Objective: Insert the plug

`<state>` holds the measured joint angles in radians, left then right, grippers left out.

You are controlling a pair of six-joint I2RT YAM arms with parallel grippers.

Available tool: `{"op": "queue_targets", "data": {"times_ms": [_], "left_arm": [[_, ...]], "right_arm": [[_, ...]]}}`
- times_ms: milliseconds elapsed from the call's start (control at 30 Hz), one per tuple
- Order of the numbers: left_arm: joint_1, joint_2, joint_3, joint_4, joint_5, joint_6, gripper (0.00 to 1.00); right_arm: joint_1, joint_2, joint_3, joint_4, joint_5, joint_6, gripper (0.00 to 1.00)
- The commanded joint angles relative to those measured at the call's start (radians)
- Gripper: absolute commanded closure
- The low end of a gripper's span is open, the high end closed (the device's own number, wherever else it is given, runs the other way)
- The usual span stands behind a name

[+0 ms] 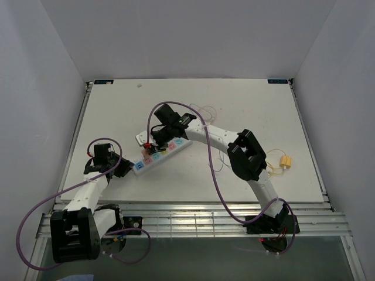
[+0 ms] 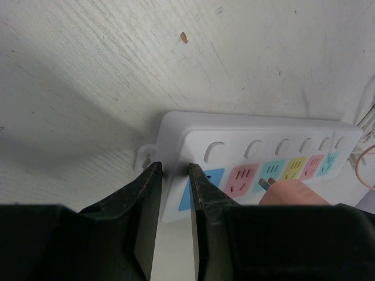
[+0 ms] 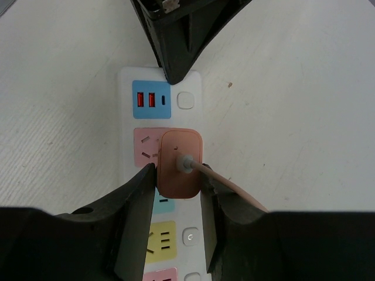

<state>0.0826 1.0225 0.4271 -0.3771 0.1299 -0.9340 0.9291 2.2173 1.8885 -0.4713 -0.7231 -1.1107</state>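
On the white table (image 1: 252, 111), a white power strip (image 1: 153, 158) is laid diagonally, with coloured socket panels along its length. Over the strip's middle, a pink plug (image 3: 180, 161) is clamped by its two sides between the right fingers (image 3: 135, 205), and its pink cable (image 3: 231, 186) is led off toward the wrist. The plug is held over the strip where the pink socket (image 3: 143, 146) meets the teal socket (image 3: 165, 205). From the left wrist view its metal prongs (image 2: 265, 183) are seen at the teal socket with part of their length exposed, so the plug is not fully seated. At the strip's end, beside the blue USB panel (image 3: 149, 99), the left fingers (image 2: 146, 196) are set down with only a narrow gap between them. Nothing is pinched in that gap.
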Motion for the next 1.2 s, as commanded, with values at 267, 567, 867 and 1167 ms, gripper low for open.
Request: {"op": "queue_targets", "data": {"times_ms": [267,567,867,1167], "left_arm": [[0.002,0.025,-0.025,-0.025,0.008,0.035,0.66],[0.002,0.030,-0.022,-0.020,0.017,0.040,0.66],[0.000,0.031,-0.022,-0.016,0.022,0.043,0.66],[0.002,0.025,-0.019,-0.016,0.019,0.043,0.66]], "right_arm": [[0.010,0.021,0.027,-0.059,-0.013,-0.133,0.92],[0.019,0.053,0.063,-0.039,-0.033,-0.150,0.92],[0.022,0.055,0.063,-0.004,-0.067,-0.120,0.92],[0.024,0.001,0.066,0.036,-0.036,-0.083,0.92]]}}
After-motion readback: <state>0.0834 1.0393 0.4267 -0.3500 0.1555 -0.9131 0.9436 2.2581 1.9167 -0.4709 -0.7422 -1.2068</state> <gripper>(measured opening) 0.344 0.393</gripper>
